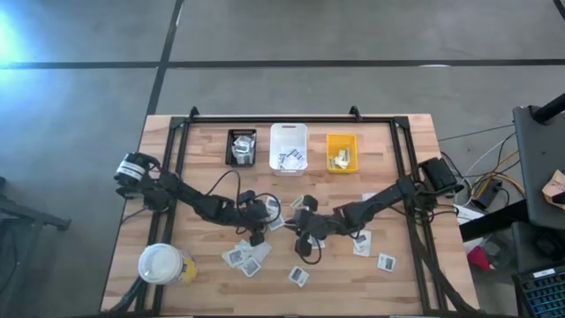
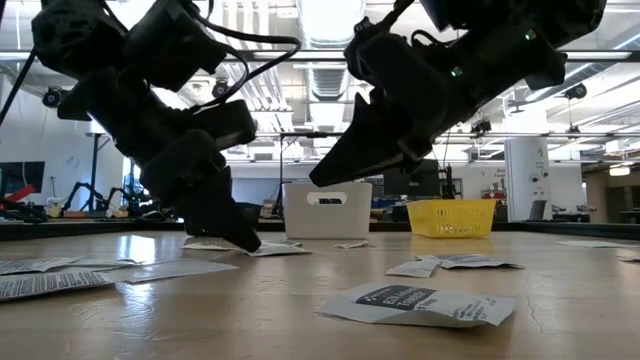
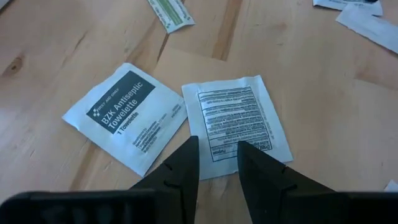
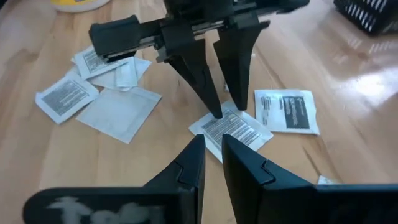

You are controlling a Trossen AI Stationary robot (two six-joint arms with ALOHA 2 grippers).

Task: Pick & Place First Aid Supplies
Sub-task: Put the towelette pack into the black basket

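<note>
My left tool [image 3: 217, 163] parted slightly, tips at the near edge of a white packet [image 3: 237, 124] lying flat on the wooden surface [image 3: 56, 56], my right tool [image 4: 211, 155] narrowly apart, facing it across that packet, antiseptic towelette packet [image 3: 127, 115] just beside

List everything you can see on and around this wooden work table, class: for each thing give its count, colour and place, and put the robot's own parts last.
Small black mesh bin: one, black, far edge, leftmost of three.
Small white plastic bin: one, white, far edge, middle, packets inside.
Small yellow mesh bin: one, yellow, far edge, rightmost.
Flat paper first aid packets: many, mostly white with dark print, scattered across table centre and near side.
Large white-lidded cup: one, white lid, near left corner.
Wooden table: one, light brown.
Left gripper: one, dark, fingers parted over a white printed packet at centre.
Right gripper: one, dark, fingers slightly apart, facing the left gripper.
</note>
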